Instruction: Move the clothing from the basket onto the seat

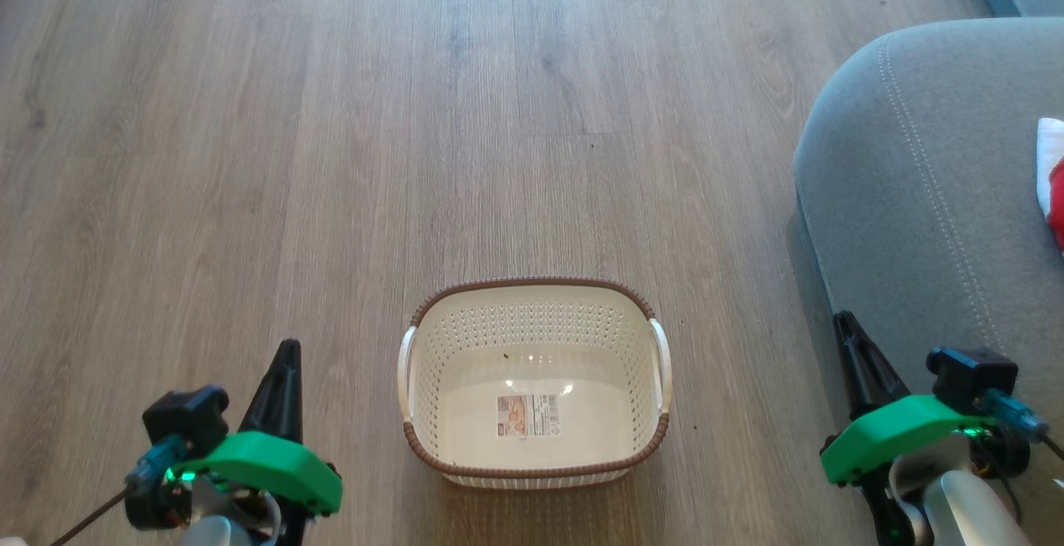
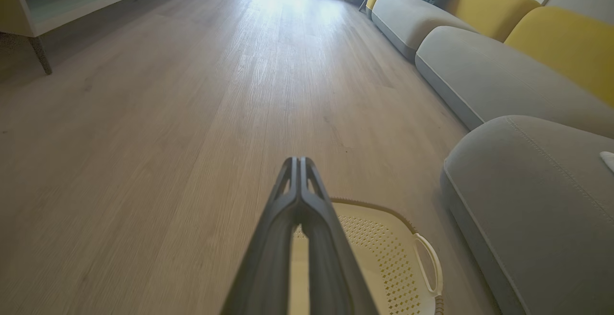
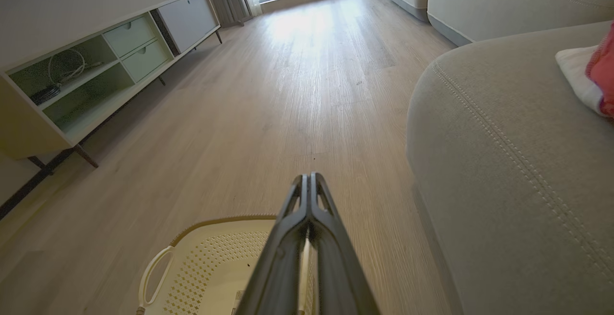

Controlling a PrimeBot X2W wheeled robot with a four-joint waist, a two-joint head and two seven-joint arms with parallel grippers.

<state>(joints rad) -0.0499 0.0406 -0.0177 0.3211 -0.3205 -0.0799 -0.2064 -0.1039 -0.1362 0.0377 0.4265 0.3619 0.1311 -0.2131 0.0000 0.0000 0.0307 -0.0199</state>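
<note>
The cream basket (image 1: 532, 380) with its brown rim stands on the wood floor, holding nothing but a sticker on its bottom. The grey seat (image 1: 923, 172) fills the right side, and red and white clothing (image 1: 1051, 180) lies on it at the frame's right edge. My left gripper (image 1: 287, 351) hangs shut to the left of the basket, nothing in it. My right gripper (image 1: 844, 322) is shut and bare between basket and seat. The basket (image 2: 383, 252) lies below my shut left gripper (image 2: 298, 160). Clothing (image 3: 587, 73) rests on the seat (image 3: 503, 147), right of my shut right gripper (image 3: 307, 177); the basket (image 3: 211, 262) sits below.
A low cabinet (image 3: 96, 70) with open shelves and drawers runs along the left wall. More grey seat cushions (image 2: 479, 70) with yellow backs (image 2: 566, 41) line the right side. Bare wood floor (image 1: 416, 114) stretches ahead of the basket toward a window.
</note>
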